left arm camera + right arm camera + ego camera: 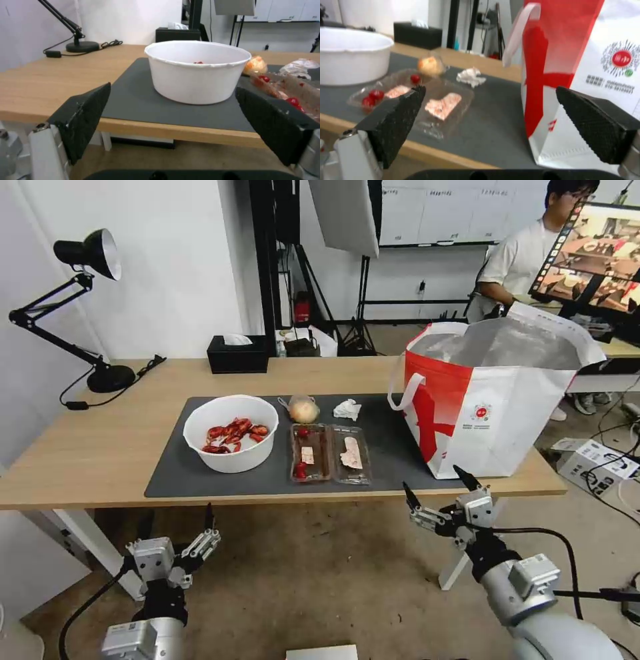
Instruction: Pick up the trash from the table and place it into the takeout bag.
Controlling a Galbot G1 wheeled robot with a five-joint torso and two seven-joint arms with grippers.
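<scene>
On the table [87, 447], a dark grey mat [173, 477] carries the trash: a white bowl [230, 433] of red crayfish shells, a clear hinged tray [329, 453], a crumpled tissue [347, 409] and a small knotted bag [303, 410]. The red-and-white takeout bag [493, 400] stands open at the table's right end. My left gripper [177, 520] is held open in front of the table's front edge, facing the bowl [196, 80]. My right gripper [433, 480] is open too, at the front edge between the tray [430, 100] and the takeout bag [586, 62].
A black desk lamp [93, 253] stands at the back left with its cord on the wood. A black tissue box [237, 355] sits at the back edge. A monitor [593, 260] rises behind the bag, and boxes [593, 463] lie on the floor at right.
</scene>
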